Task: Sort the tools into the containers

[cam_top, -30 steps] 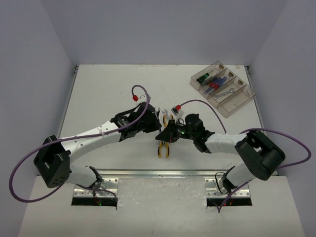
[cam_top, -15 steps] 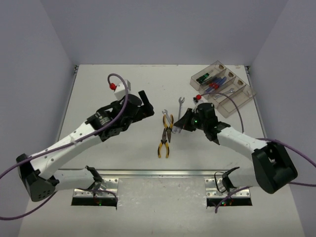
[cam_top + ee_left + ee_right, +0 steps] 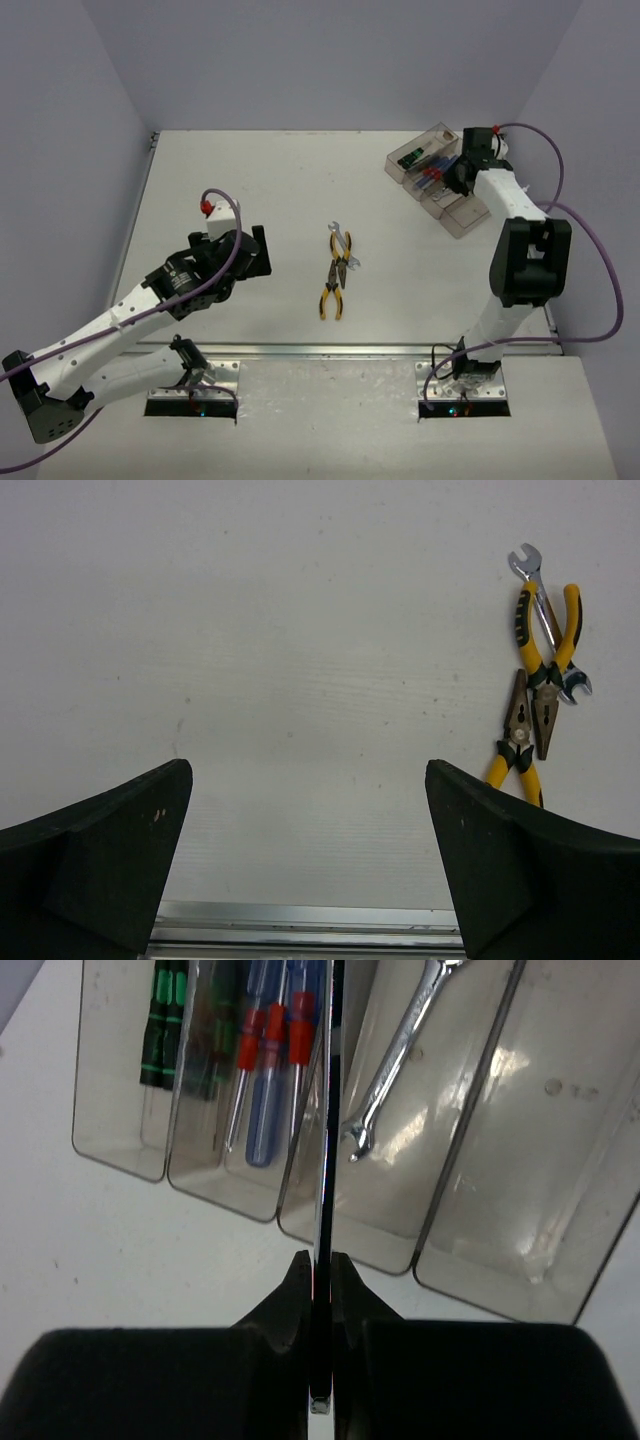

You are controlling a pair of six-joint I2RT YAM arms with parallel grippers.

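Observation:
My right gripper [image 3: 320, 1265] is shut on a thin silver wrench [image 3: 325, 1140], seen edge on, and holds it above the clear four-bin tray [image 3: 500, 1285] at the table's far right [image 3: 455, 215]. In the bins lie black-and-green screwdrivers [image 3: 160, 1030], blue-and-red screwdrivers [image 3: 270, 1050] and another silver wrench [image 3: 395, 1060]; the rightmost bin holds nothing. Two yellow-and-black pliers [image 3: 335, 285] and a silver wrench [image 3: 338, 232] lie together mid-table. My left gripper [image 3: 255, 252] is open and empty, left of them; in the left wrist view the pliers [image 3: 545, 680] and that wrench [image 3: 523, 560] are at the upper right.
A metal rail [image 3: 310, 925] runs along the table's near edge, just below my left gripper [image 3: 308, 780]. Grey walls enclose the table on the left, back and right. The right arm [image 3: 525, 255] stands by the tray.

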